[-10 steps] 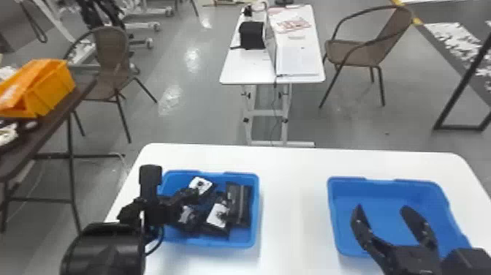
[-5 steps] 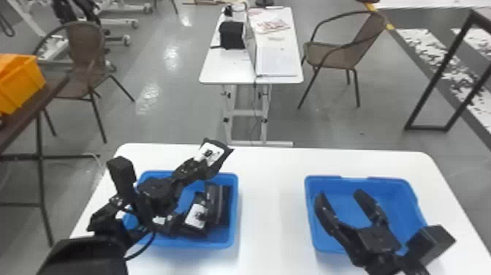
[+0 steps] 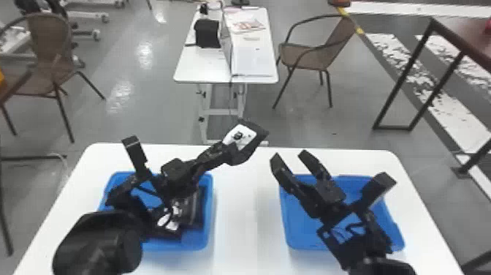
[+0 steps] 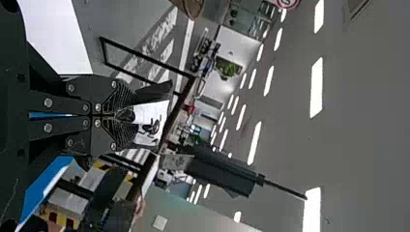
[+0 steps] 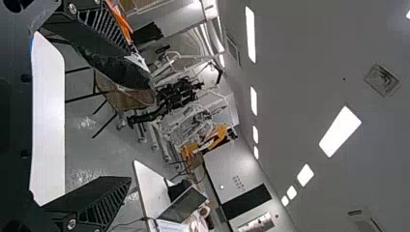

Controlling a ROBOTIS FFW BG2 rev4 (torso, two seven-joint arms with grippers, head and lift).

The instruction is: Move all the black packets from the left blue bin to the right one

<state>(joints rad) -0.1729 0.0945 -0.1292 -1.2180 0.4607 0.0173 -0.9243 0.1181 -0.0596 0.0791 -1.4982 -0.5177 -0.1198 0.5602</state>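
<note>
Raised black packet [image 3: 244, 136] pinched by the left gripper [image 3: 231, 150]

The left gripper is closed on one end of the packet, its fingers drawn together; the left wrist view has the white label standing out past the tips. In the head view the packet is tilted and shows across the far edge of the white table [image 3: 239, 234], near its middle. Just beside it is the right gripper [image 3: 289, 155], its two fingers spread wide with nothing gripped between them. The right gripper's tips show over the far left corner of the right blue bin [image 3: 286, 223], and its arm crosses that bin from the near side.

Below the left arm, the left blue bin [image 3: 210, 215] sits toward the table's left edge. In it, a dark packet [image 3: 192, 208] lies along the right wall, with a white-labelled packet [image 3: 168, 222] next to it, nearer the front; the arm hides some of the bin, so a full count is hard to tell. The right blue bin is toward the table's right edge.

Farther out, beyond the table's far edge, stand a smaller white table [image 3: 204, 71] and, to its right, a brown chair [image 3: 308, 58]
</note>
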